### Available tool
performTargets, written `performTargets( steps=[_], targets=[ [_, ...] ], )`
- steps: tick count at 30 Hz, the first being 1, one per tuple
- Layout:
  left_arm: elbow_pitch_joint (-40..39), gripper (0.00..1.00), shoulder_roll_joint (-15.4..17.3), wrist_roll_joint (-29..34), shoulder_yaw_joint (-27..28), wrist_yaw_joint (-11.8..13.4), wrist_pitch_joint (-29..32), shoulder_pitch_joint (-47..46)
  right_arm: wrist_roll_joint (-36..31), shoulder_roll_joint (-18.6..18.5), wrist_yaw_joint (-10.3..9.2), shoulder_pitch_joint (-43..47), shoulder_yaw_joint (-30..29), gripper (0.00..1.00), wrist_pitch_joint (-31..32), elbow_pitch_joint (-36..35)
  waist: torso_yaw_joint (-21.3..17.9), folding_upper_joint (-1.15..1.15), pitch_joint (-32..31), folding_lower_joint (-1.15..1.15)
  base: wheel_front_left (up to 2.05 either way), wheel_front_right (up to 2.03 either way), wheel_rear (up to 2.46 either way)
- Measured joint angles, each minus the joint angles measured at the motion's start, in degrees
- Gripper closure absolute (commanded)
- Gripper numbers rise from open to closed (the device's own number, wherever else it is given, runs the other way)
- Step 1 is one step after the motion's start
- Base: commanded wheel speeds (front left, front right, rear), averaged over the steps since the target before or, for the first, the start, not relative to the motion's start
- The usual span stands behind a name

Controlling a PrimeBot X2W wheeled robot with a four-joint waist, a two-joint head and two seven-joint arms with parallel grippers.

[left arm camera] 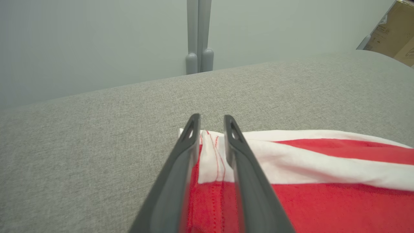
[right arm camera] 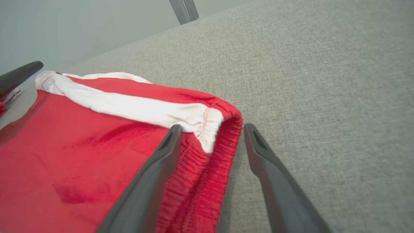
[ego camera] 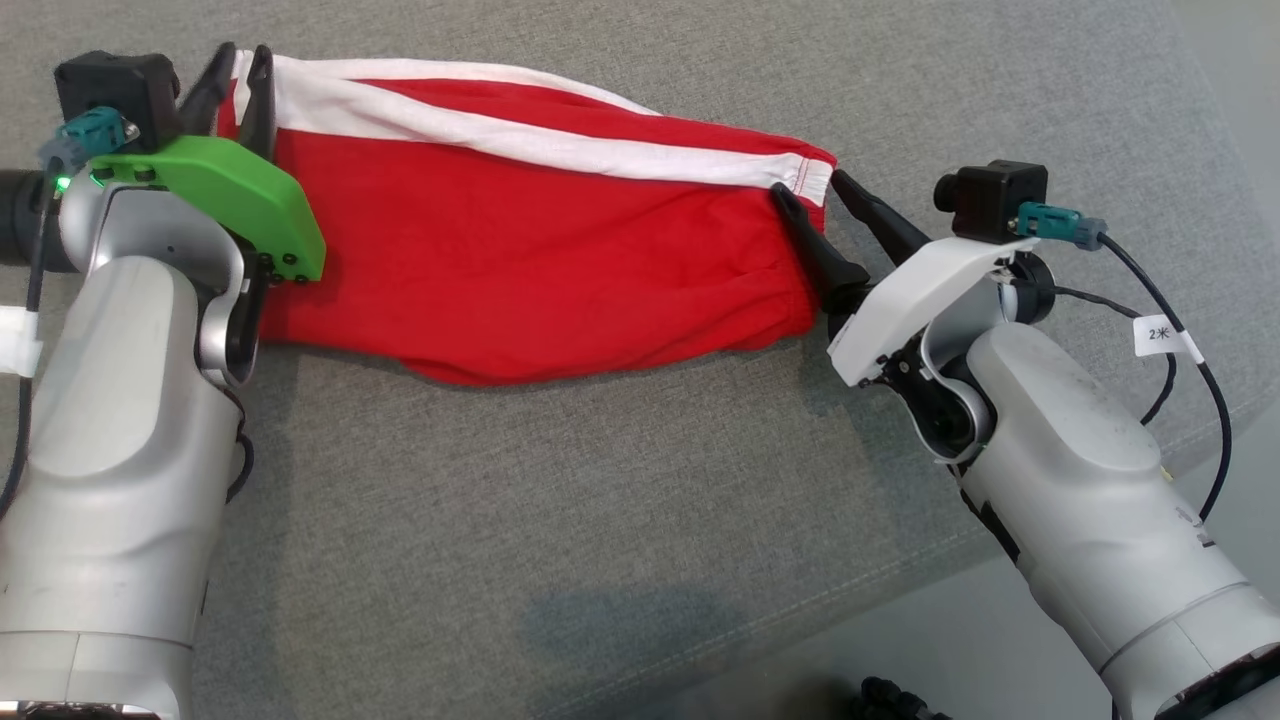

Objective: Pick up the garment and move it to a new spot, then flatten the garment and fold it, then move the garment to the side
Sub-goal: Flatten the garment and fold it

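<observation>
Garment (ego camera: pixel 540 250) (red, with a white stripe (ego camera: pixel 560 140) along the far edge) lies stretched lengthwise on the grey cushion (ego camera: pixel 600 500), between both arms.

Left gripper (ego camera: pixel 245 55) is at the left hem. There's a narrow gap between the fingers with the white hem bunched in it, and I can't tell if it's actually clamped or just straddling the cloth.

Right gripper (ego camera: pixel 808 185) is at the elastic waistband (right arm camera: pixel 197 181) corner. Fingers are spread wide, one over the red cloth and one on bare cushion, and they're holding nothing.

My read on progress: the pick-and-relocate looks done and we're mid-flatten. The cloth is pulled mostly straight. The near edge sags in a curve and there are creases near the waistband. It may already be doubled lengthwise, not sure.

Left to do: finish smoothing, fold, then shift it to the side.
</observation>
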Motion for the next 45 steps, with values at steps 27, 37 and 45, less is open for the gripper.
performTargets(
  steps=[27, 37, 45],
  targets=[
    [15.46, 0.0, -2.32, -1.99, -0.31, -2.21, -2.27, 2.75, 3.26, -6.32, 0.0, 1.72, 3.49, 0.0, -4.22, 5.03, 2.72, 0.0, -7.83, 0.0, 0.0, 0.0, 0.0],
    [19.05, 0.0, -2.63, -3.94, -0.14, -3.22, 1.3, 2.76, 4.88, -8.27, 0.0, 3.65, 2.77, 0.0, -5.34, 4.09, 0.66, 0.0, -8.16, 0.0, 0.0, 0.0, 0.0],
    [20.85, 0.0, -2.88, -6.0, 1.81, -3.25, 2.59, 2.66, 6.2, -8.76, 0.0, 4.92, 2.07, 0.0, -5.99, 3.2, 0.43, 0.0, -8.12, 0.0, 0.0, 0.0, 0.0]
  ],
)
